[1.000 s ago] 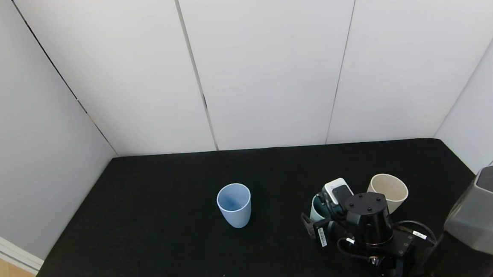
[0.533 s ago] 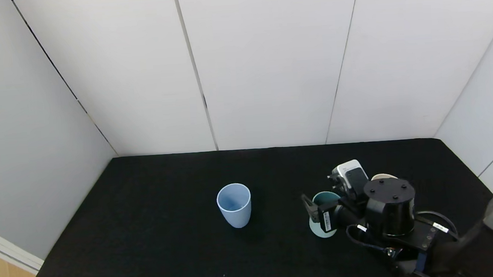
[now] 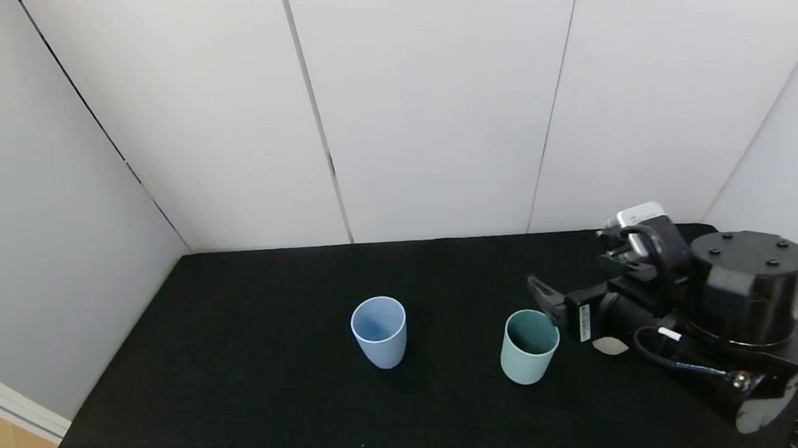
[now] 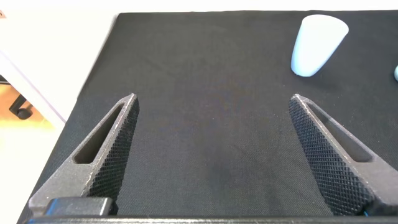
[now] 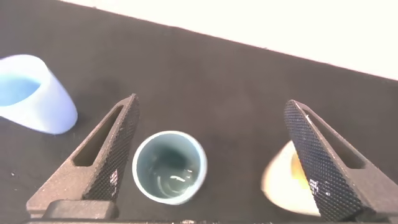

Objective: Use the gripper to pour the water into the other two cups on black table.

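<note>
Water (image 5: 171, 180) in teal cup (image 3: 529, 346) | right end effector (image 3: 549, 305) spread, above cup's right rim

The black worktop (image 3: 257, 399) carries three upright tumblers: a light blue cup (image 3: 378, 331) near the middle, a teal-green cup (image 3: 529, 346) to its right, and a cream-beige cup (image 5: 287, 184) farther right, mostly hidden.

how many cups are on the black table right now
3. The light blue cup stands mid-table. The teal cup stands to its right, just below the right end effector. The cream cup is farther right, mostly hidden behind that arm in the head view.
</note>
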Robot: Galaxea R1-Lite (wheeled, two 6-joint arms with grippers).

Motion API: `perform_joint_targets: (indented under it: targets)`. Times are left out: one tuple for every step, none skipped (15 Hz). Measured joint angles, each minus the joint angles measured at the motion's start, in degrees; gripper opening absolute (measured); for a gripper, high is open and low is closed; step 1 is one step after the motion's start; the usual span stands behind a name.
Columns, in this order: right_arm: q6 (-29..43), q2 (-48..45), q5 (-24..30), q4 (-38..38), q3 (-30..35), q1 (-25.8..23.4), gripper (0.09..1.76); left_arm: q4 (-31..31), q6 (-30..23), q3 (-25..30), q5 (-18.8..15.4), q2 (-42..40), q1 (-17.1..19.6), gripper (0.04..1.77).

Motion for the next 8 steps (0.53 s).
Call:
perform_joint_targets:
  targets:
    - [0.1, -2.4, -0.7, 0.8, 1.5, 0.0, 1.69, 0.0, 0.0, 0.0, 0.0, 0.0, 0.0, 1.72]
    - [0.2, -4.8, -1.7, 1.2, 3.6, 0.2, 1.69, 0.0, 0.0, 0.0, 0.0, 0.0, 0.0, 1.72]
    - [0.1, -7.0, -2.9, 1.3, 5.4, 0.4, 1.69, 0.0, 0.0, 0.0, 0.0, 0.0, 0.0, 1.72]
    - [0.0, -9.2, -4.1, 1.5, 7.2, 0.6, 1.69, 0.0, 0.0, 0.0, 0.0, 0.0, 0.0, 1.72]
    - [-0.1, -11.5, -5.2, 1.6, 8.8, 0.6, 1.69, 0.0, 0.0, 0.0, 0.0, 0.0, 0.0, 1.72]
    - [-0.2, -13.6, -5.8, 1.8, 10.4, 0.7, 1.70, 0.0, 0.0, 0.0, 0.0, 0.0, 0.0, 1.72]
    - [-0.3, -15.6, -6.4, 2.7, 11.8, 0.7, 1.70, 0.0, 0.0, 0.0, 0.0, 0.0, 0.0, 1.72]
    - [-0.2, -17.9, -7.1, 4.5, 13.0, 0.8, 1.70, 0.0, 0.0, 0.0, 0.0, 0.0, 0.0, 1.72]
